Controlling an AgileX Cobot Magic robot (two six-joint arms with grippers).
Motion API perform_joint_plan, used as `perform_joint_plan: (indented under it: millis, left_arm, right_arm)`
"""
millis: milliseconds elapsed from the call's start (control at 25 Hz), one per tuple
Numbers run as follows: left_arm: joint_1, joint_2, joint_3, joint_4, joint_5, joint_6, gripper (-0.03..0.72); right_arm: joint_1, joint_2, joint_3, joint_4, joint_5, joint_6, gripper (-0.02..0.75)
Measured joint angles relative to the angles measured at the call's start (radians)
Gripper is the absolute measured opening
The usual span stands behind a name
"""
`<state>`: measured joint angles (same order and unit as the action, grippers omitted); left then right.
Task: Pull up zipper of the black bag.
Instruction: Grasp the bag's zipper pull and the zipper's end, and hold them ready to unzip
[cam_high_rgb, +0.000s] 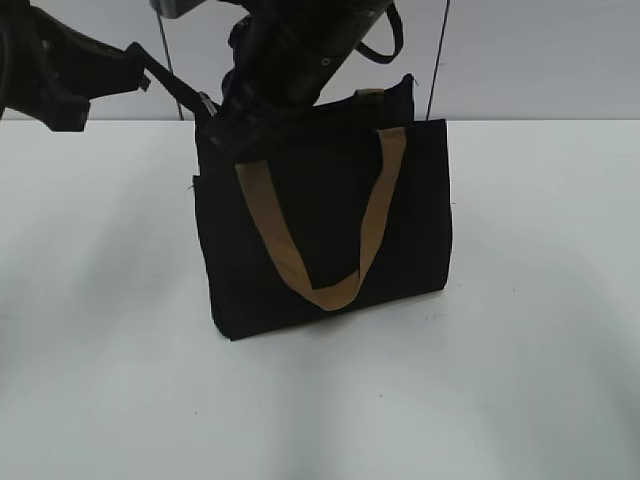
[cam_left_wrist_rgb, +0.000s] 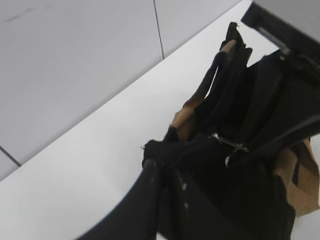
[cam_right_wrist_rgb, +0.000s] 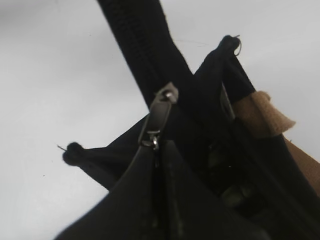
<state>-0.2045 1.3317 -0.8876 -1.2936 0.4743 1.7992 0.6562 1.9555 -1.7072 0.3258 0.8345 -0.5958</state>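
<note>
Your zipper (cam_right_wrist_rgb: 150, 70) runs as a dark band from the top centre of the right wrist view down to its silvery pull (cam_right_wrist_rgb: 159, 112), which sits mid-frame just above the right gripper (cam_right_wrist_rgb: 156, 155). The two dark fingers meet in a narrow seam right under the pull and look pressed together on its tab, likely so the slider can be drawn along the teeth. The black bag (cam_high_rgb: 330, 220) stands upright in the centre of the exterior view on the white table (cam_high_rgb: 520, 350), a tan strap (cam_high_rgb: 320, 255) hanging in a loop down its front.

In the left wrist view the left gripper (cam_left_wrist_rgb: 157, 167) at lower centre is pinched onto the free end of the zipper band, probably to hold the bag steady and keep the zip line taut against the pull. Both arms crowd the upper left of the exterior view, above the bag's top edge.
</note>
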Motion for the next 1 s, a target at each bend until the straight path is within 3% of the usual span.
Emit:
perform_joint_plan:
  millis: [280,480,600,1000]
  left_arm:
    - [0.003,0.0,0.0,0.195,-0.01,-0.191,0.02]
    - [0.029,0.003,0.0,0.472,0.056,-0.442,0.02]
    - [0.039,0.025,0.0,0.575,0.11,-0.538,0.02]
    - [0.041,0.05,0.0,0.613,0.117,-0.569,0.02]
  right_arm:
    - [0.0,-0.013,0.0,-0.003,0.015,0.0,0.001]
    - [0.0,-0.013,0.0,0.001,0.015,0.001,0.001]
    - [0.001,-0.013,0.0,0.011,0.015,0.001,0.001]
    - [-0.005,-0.016,0.0,0.025,0.015,0.097,0.001]
